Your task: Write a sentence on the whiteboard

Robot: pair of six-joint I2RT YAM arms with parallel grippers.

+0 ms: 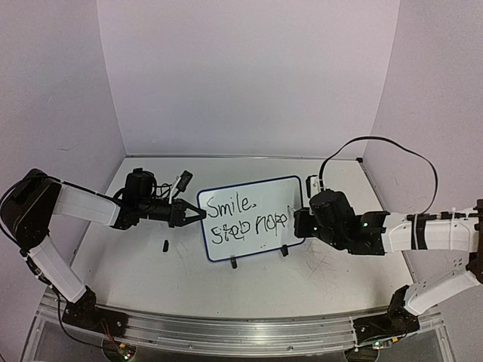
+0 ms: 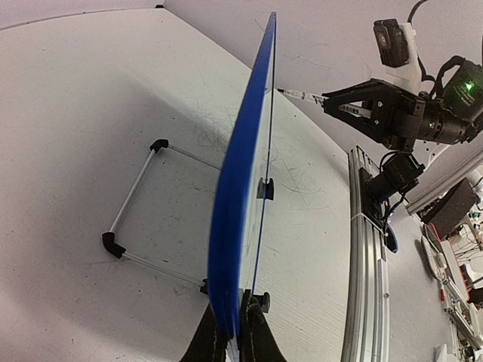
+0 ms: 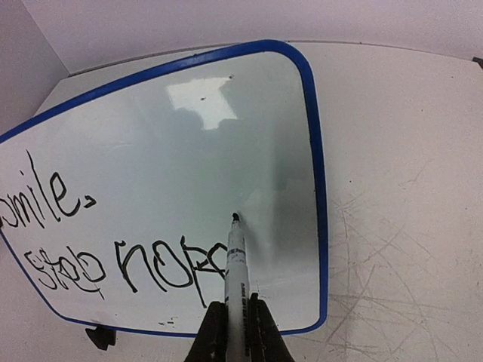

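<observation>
The left gripper pinches the blue rim of the whiteboard at the board's 9 o'clock edge, its fingers pressed together on that thin rim. The board stands tilted in the middle of the table, on two black clip feet with a wire stand behind it. This hold is narrow. I think that a hard push on the far side could turn the board around the pinch or make it slip, and then the letters would come out crooked.

The sentence is in two lines, and the second line ends toward 3 o'clock. Little white space is left before the rim there, so the remaining letters may get crowded or run onto the blue edge.

The right gripper is clamped on the marker far from its tip. The tip could wobble because of this. I cannot tell whether it touches the surface.
</observation>
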